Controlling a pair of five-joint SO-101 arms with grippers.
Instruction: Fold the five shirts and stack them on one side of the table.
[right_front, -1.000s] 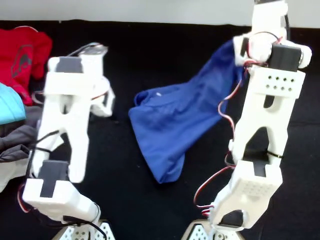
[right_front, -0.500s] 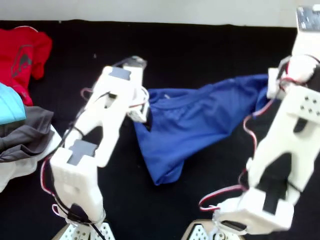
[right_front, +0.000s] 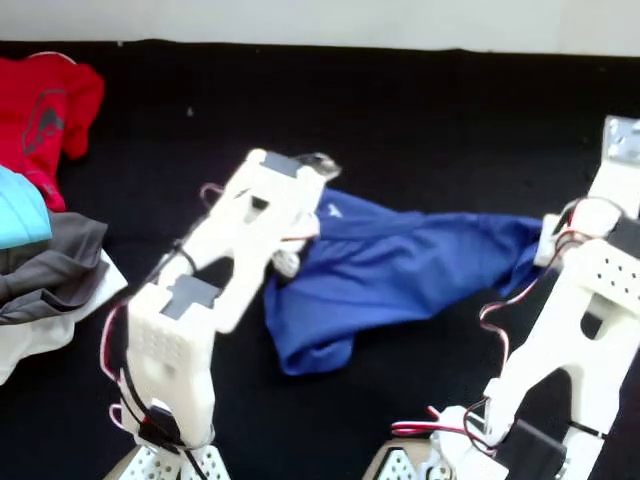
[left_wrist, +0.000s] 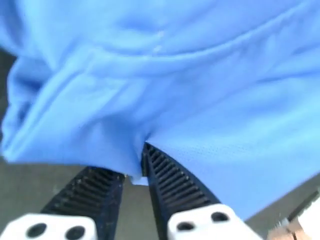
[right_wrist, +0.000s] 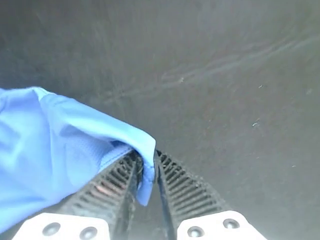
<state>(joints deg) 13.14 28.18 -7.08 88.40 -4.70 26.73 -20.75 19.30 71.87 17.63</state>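
A blue shirt lies stretched across the black table between my two arms. At the shirt's left edge my left gripper sits under its white wrist. Up close, the left gripper is shut on a fold of the blue shirt. At the shirt's right end my right gripper is well above the table. The right wrist view has the right gripper shut on a corner of the blue shirt, with bare black table beyond it.
At the table's left edge lies a heap of shirts: red at the back, then cyan, grey and white toward the front. Both arm bases stand at the front edge.
The right arm swung down and to the right, pulling the raised shirt lower and wider. The left arm moved right to the shirt's left edge and closed on it.
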